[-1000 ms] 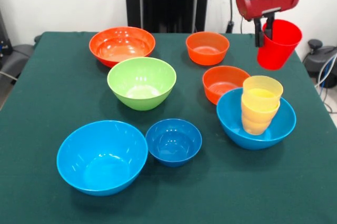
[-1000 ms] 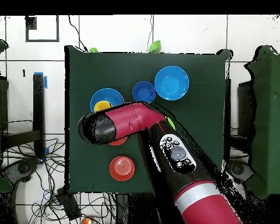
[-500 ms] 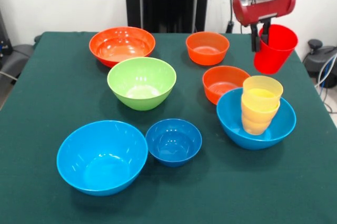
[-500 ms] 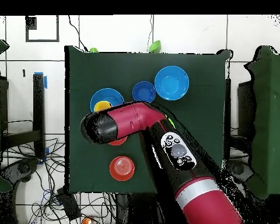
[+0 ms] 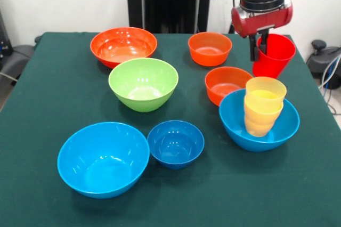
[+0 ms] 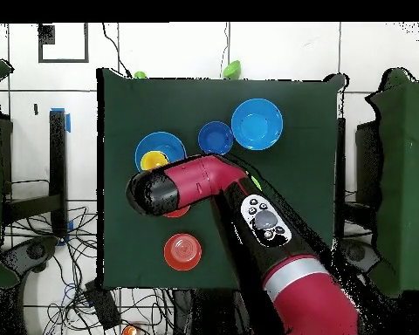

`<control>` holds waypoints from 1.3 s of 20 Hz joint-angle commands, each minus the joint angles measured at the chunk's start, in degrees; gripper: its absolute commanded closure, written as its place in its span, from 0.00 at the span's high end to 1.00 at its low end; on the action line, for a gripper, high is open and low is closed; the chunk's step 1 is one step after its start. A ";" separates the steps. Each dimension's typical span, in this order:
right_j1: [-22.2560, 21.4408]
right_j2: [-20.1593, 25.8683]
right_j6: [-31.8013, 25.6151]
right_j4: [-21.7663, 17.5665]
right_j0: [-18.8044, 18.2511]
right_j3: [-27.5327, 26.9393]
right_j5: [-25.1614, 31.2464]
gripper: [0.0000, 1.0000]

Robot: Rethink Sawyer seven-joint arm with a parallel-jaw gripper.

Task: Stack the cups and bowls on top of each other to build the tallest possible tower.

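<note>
Gripper [image 5: 257,45] pinches the red cup [image 5: 274,55] by its rim, aloft behind the yellow cups [image 5: 263,106] in the light-blue bowl [image 5: 259,122]; I fear an off-centre drop toppling them.

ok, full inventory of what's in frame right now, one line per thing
large light blue bowls: 2; one near left in the front view, empty; the other near right, holding the yellow cups
yellow cups: a nested stack, pale yellow on top, yellow-orange below, standing in the right light blue bowl; exact count hard to tell
small dark blue bowl: 1, beside the left light blue bowl
large green bowl: 1, centre left
large orange bowl: 1, far left
small orange bowls: 2 seen, one far centre, one just behind the right light blue bowl
red cup: 1, held in the air above the far right of the table
table: 1, dark green cloth
gripper: 1, shut on the red cup's rim
</note>
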 commanded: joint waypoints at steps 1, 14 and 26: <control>0.81 -0.27 -0.96 -0.42 1.36 -6.49 3.23 0.00; -2.58 0.06 -1.16 2.53 1.73 -5.44 7.20 0.00; -5.77 0.15 -3.42 2.87 -0.12 -0.35 10.74 0.00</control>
